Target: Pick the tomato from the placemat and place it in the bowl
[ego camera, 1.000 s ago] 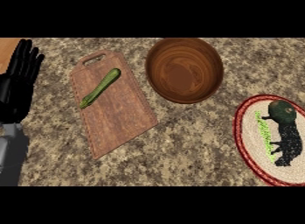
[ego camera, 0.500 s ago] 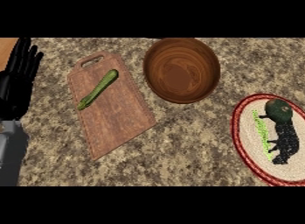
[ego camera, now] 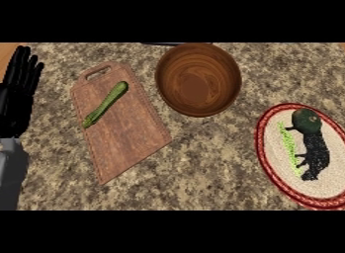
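- My left hand (ego camera: 14, 101) stands at the far left of the view, well to the left of the bowl (ego camera: 198, 79), fingers straight and pointing away from me, holding nothing; its grey forearm (ego camera: 3, 180) runs down to the lower left corner.
- My right hand (ego camera: 315, 150) is not in view; the placemat (ego camera: 277, 168) is to the right of the bowl and nearer to me. The mat's animal figure shows as a dark shape stretched along the mat's length, with its far end towards the bowl's side of the counter.
- That far end meets a dark green round thing sitting at the mat's far end.
- I see no tomato on the placemat, which is apart from the bowl, with a strip of bare counter (ego camera: 219, 163) between mat and bowl.
- A light green strip (ego camera: 288, 146) lies on the mat just beside the dark shape, on the side facing the bowl.
- The bowl is brown and holds nothing.
- Just left of the bowl lies a wooden cutting board (ego camera: 124, 133), tilted, its handle end far from me, with a green zucchini (ego camera: 106, 104) resting on it.
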You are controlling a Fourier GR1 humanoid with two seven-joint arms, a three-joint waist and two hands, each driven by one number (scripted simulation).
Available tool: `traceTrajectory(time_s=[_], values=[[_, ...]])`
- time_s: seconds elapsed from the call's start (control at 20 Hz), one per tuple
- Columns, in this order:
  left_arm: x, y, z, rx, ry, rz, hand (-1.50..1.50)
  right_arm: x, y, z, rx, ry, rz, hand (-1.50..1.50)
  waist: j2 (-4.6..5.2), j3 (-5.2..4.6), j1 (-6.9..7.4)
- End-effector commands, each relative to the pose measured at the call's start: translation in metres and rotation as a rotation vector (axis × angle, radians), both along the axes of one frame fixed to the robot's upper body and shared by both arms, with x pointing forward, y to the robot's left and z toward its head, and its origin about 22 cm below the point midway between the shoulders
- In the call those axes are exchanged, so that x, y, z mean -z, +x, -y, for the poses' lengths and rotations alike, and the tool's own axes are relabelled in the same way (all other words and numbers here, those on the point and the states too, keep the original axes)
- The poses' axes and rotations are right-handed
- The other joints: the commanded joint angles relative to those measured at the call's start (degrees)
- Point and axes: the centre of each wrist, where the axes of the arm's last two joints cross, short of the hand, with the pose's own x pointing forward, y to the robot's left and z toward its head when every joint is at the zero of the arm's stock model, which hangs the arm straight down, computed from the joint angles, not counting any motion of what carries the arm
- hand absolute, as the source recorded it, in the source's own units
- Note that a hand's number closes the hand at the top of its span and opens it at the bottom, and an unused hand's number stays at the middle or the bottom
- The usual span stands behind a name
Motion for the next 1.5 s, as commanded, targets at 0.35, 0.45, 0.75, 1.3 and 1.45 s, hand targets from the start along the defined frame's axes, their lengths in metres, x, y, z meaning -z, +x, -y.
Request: traceTrajectory(time_s=[0.35,0.45,0.75,1.3,1.45], values=[[-0.002,-0.006,0.003,-0.025,-0.002,-0.013,0.0,-0.04,0.053,-0.1,-0.271,0.124,-0.174,1.5,-0.67,-0.07,-1.85],[-0.004,-0.011,-0.017,-0.024,0.002,-0.007,0.0,-0.052,0.061,-0.131,-0.28,0.087,-0.185,1.5,-0.82,-0.1,-2.05],[-0.002,-0.007,-0.002,-0.028,0.004,-0.017,0.0,-0.043,0.079,-0.21,-0.308,0.013,-0.248,1.5,-0.56,-0.08,-1.94],[0.008,-0.018,-0.004,-0.057,0.003,-0.02,0.0,0.066,0.076,-0.289,-0.346,-0.03,-0.324,1.5,-0.95,-0.05,-3.43],[-0.003,-0.016,-0.008,-0.046,-0.002,-0.021,0.0,0.083,0.072,-0.315,-0.278,-0.109,-0.277,1.5,-0.78,-0.05,-2.96]])
